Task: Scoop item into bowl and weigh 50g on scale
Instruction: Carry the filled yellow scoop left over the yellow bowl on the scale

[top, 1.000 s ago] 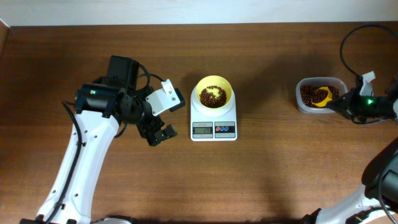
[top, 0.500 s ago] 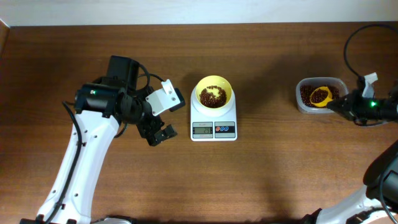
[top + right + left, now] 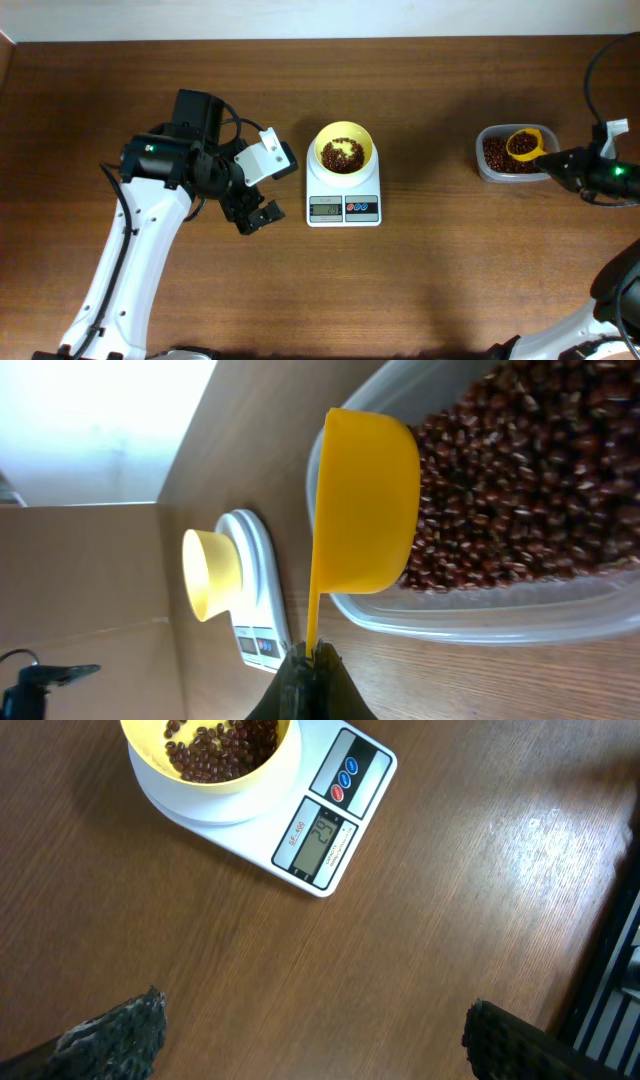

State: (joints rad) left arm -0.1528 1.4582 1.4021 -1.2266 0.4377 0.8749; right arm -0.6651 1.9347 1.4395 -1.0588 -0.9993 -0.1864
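Observation:
The pale yellow bowl (image 3: 344, 150) sits on the white scale (image 3: 344, 207) at mid table, with dark red-brown beans (image 3: 341, 158) in it; the left wrist view shows the bowl (image 3: 215, 765), beans (image 3: 215, 740) and scale (image 3: 330, 830). My left gripper (image 3: 256, 218) is open and empty, left of the scale, its fingertips wide apart (image 3: 315, 1038). My right gripper (image 3: 553, 160) is shut on the handle of a yellow scoop (image 3: 523, 144), held over the clear tub (image 3: 515, 155) of beans. The right wrist view shows the scoop (image 3: 365, 500), the tub's beans (image 3: 520, 480) and the gripper (image 3: 309, 656).
A cardboard edge (image 3: 5, 55) stands at the far left. Cables (image 3: 600, 70) hang near the right arm. The far table edge runs along the top of the overhead view.
My right gripper has pulled back to the right and lifted the scoop out of the beans; it now hangs above the tub. The left arm has not moved.

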